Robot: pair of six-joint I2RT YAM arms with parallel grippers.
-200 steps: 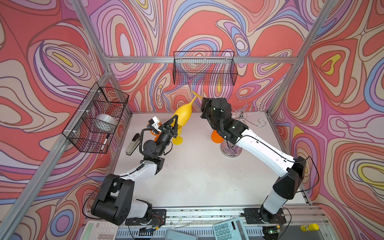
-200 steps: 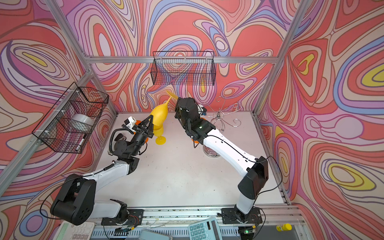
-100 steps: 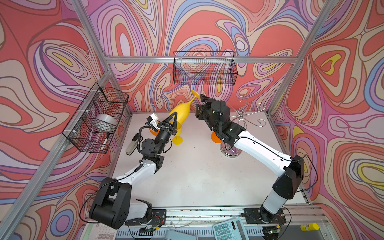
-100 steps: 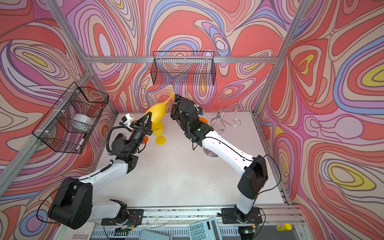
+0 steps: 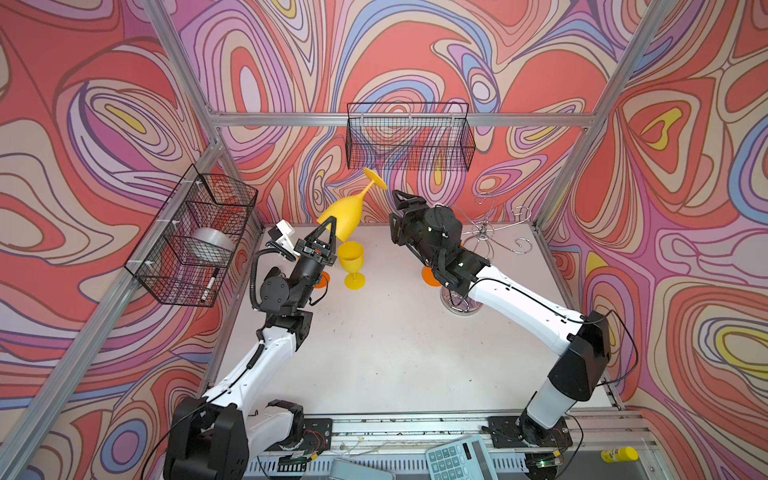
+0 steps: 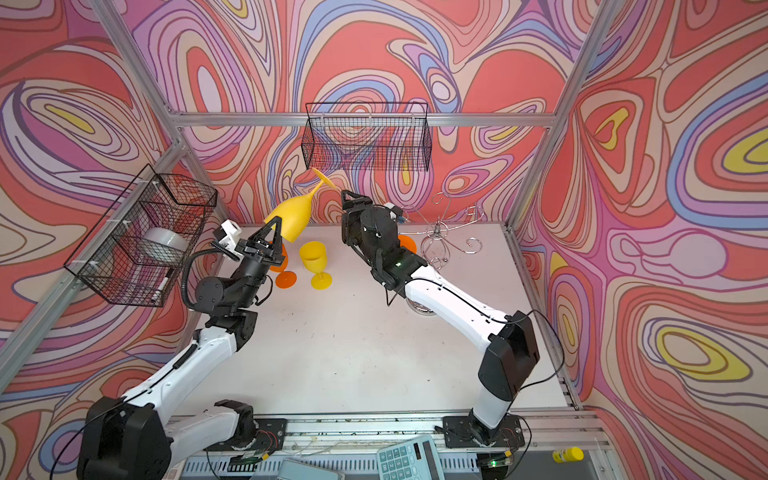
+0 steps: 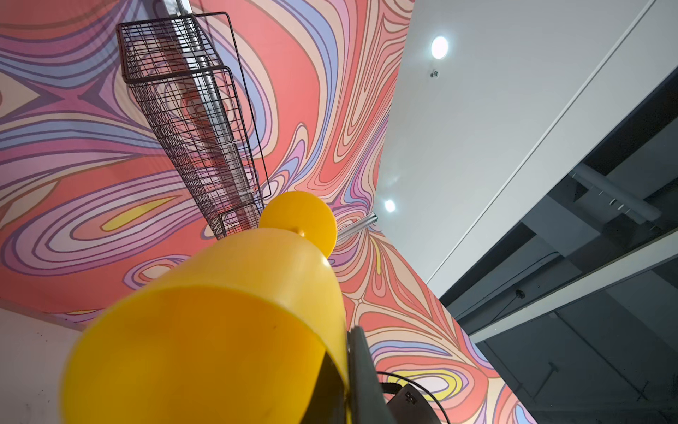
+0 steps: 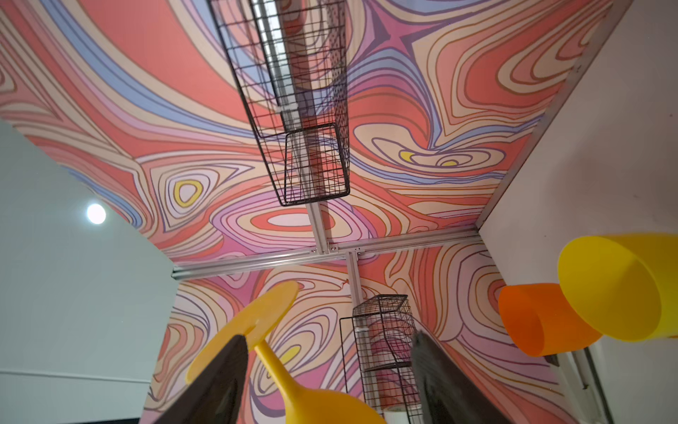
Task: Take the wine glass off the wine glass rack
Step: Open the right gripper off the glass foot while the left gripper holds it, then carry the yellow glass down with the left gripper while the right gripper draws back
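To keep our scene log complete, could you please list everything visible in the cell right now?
table: one, white, centre
wine glass rack: one, chrome, far right of the table
held wine glass: one, yellow, raised and tilted, foot up, back left
standing wine glass: one, yellow, upright below it
orange wine glasses: two, orange, one left of the standing glass, one beside the rack
wire baskets: two, black, back wall and left wall
bowl: one, white, left basket
marker: one, black and white, left basket
calculator: one, pale teal, front edge
small bottle: one, yellow, front right corner
left gripper: one, black, shut on the held wine glass's bowl
right gripper: one, black, open near that glass's stem
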